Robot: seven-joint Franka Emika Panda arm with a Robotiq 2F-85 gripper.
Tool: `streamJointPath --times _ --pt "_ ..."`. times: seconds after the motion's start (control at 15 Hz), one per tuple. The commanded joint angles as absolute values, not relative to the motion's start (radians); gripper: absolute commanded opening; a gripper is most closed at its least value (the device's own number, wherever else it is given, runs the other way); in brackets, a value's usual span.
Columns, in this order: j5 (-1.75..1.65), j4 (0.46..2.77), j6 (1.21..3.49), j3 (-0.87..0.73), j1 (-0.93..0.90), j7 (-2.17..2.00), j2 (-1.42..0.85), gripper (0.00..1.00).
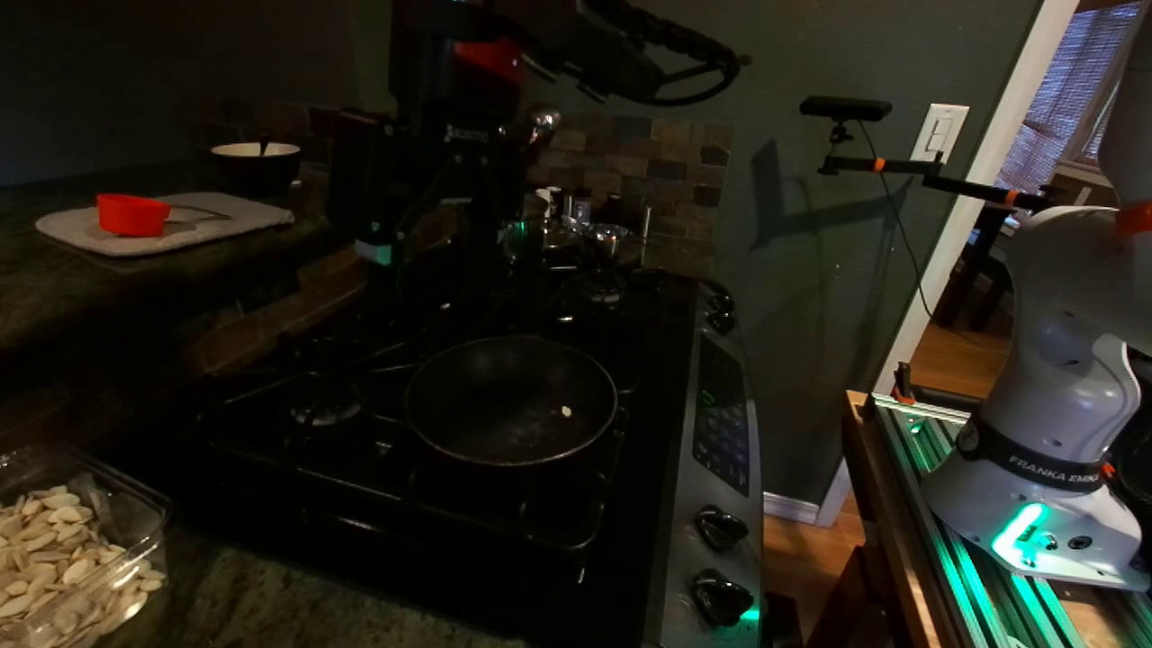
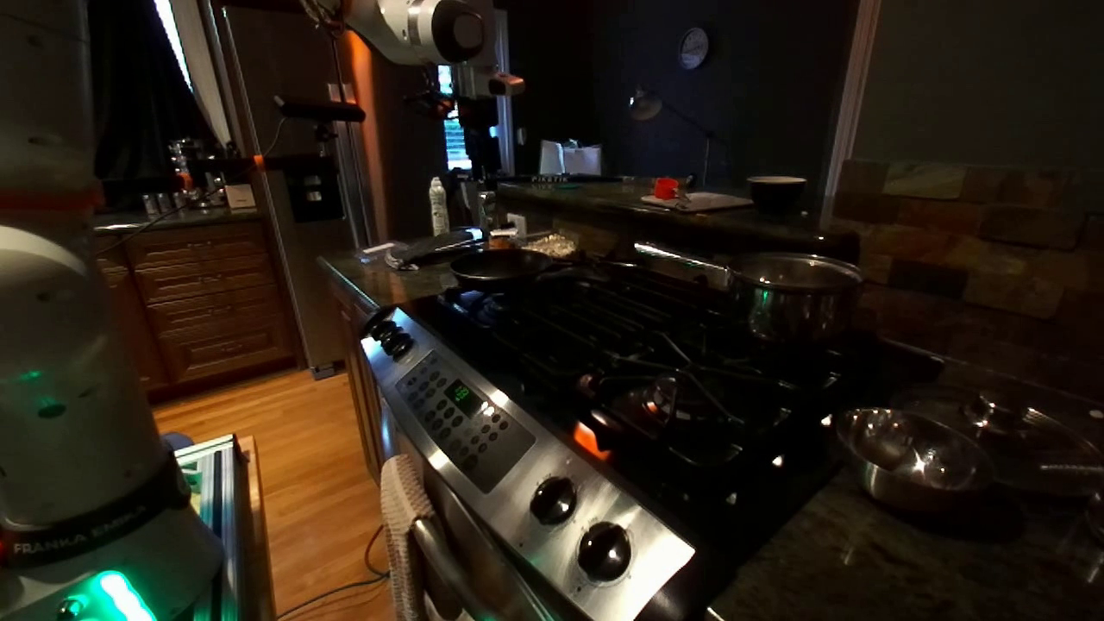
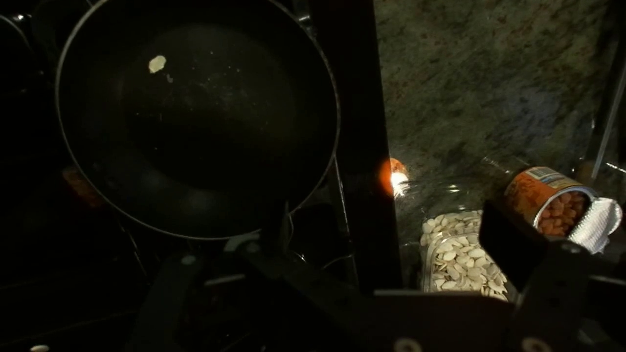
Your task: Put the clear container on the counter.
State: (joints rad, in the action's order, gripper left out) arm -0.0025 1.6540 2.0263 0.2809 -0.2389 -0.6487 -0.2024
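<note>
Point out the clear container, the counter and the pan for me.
Clear container [image 1: 137, 517]: in an exterior view, on its see-through side wall.
Counter [image 3: 489, 88]: in the wrist view, on its speckled top.
Pan [image 3: 210, 122]: in the wrist view, on its dark inside base.

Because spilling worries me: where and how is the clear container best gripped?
Probably pinch the clear container by its rim facing the stovetop, coming from above. In an exterior view its wall rises above the pale pieces, while in the wrist view the orange can is near the opposite side.
</note>
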Motion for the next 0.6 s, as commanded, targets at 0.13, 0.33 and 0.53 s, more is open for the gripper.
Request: streamJointPath --times 0.13,0.33,0.53 --pt "0.010 1.493 2.035 0.260 -0.312 -0.651 -0.352 1.00" --pt "-0.027 1.373 2.052 0.237 -0.367 -0.673 -0.473 1.00" --pt "-0.031 1.266 2.091 0.190 -0.411 -0.714 -0.584 1.00"
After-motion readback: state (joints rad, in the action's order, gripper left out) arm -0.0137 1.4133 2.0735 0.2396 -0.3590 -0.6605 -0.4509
